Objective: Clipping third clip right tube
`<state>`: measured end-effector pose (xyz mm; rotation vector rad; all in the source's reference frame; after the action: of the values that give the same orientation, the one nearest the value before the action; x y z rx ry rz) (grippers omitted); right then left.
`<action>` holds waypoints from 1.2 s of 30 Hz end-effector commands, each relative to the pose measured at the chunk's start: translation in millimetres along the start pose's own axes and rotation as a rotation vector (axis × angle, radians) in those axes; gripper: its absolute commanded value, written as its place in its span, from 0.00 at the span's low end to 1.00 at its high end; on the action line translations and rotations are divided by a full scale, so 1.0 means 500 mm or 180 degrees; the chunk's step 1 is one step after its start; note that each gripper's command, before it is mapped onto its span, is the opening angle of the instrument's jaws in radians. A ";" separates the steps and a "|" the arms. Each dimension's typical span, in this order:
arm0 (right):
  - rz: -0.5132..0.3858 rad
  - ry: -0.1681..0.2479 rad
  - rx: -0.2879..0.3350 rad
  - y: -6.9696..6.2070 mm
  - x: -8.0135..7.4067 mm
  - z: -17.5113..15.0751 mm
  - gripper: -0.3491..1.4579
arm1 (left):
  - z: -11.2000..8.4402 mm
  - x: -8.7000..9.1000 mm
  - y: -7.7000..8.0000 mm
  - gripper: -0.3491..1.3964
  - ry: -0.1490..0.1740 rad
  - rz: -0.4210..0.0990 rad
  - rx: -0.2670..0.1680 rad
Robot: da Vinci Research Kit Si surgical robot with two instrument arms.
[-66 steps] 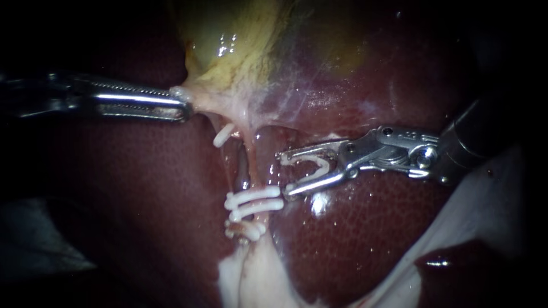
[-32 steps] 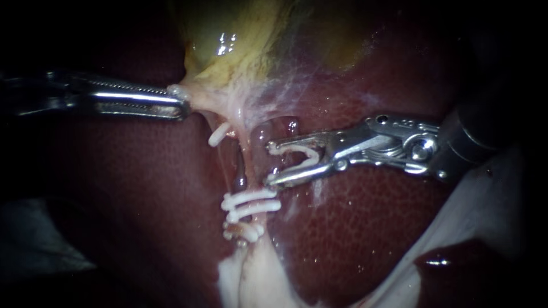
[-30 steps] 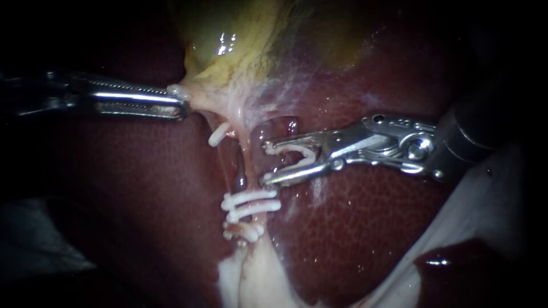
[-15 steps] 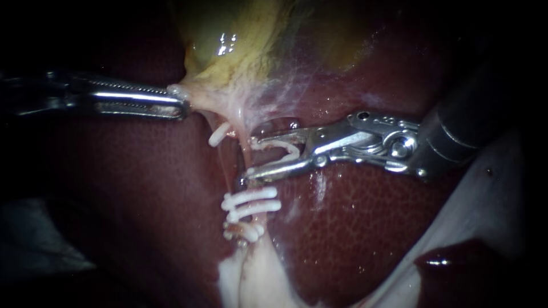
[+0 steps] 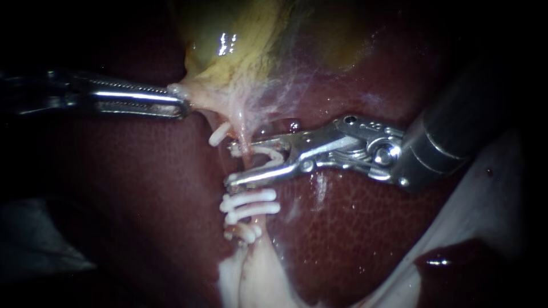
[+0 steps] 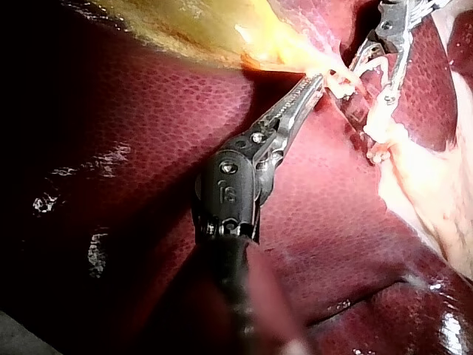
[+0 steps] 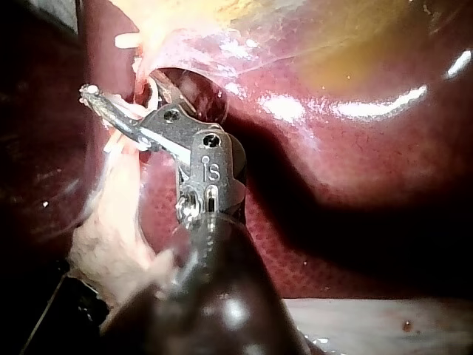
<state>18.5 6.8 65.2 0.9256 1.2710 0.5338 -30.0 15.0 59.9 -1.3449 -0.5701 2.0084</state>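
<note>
Right instrument (image 5: 231, 166) jaws stand well apart, a white loaded clip (image 5: 274, 155) seated between them and touching both jaws, its legs spread. The right tube (image 5: 244, 140) runs through the gap between the jaws, and the jaw tips reach past it. Cannot tell whether the clip legs press the tube, since the lower jaw covers the crossing. Just below the lower jaw, two placed clips (image 5: 251, 203) lie side by side across the same tube, with more white clip bits under them, hard to separate. A short clip (image 5: 218, 136) sits on the strand just left of the jaw tips.

Left instrument (image 5: 181, 105) jaws are together, clamped on the pale neck of the gallbladder (image 5: 240, 45), which is drawn into a point. The left wrist view shows the same pinch (image 6: 318, 80), with the other instrument's spread jaws ahead of it.

In the right wrist view the jaws (image 7: 122, 96) are spread, but the tube between them is lost in pale tissue.

The liver (image 5: 354, 239) lies under everything, wet and dark red. The right shaft is cut off at the upper right and the left shaft fades into dark at the left edge. Pale tissue (image 5: 485, 211) is at the lower right, with its edges in shadow.
</note>
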 end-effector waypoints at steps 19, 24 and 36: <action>0.0166 0.0173 0.0166 -0.0021 0.0035 0.0005 0.38 | 0.0000 -0.0003 -0.0006 0.00 0.0002 0.0002 0.0004; 0.0185 0.0172 0.0167 -0.0022 0.0034 0.0006 0.29 | 0.0000 -0.0003 -0.0006 0.00 0.0002 0.0002 0.0004; 0.0349 0.0118 0.0274 -0.0037 0.0029 0.0004 0.00 | -0.0001 -0.0003 -0.0006 0.00 0.0003 0.0002 0.0013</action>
<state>18.8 6.8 62.8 1.0680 1.2895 0.5881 -29.8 15.1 60.2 -1.3437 -0.5650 2.0081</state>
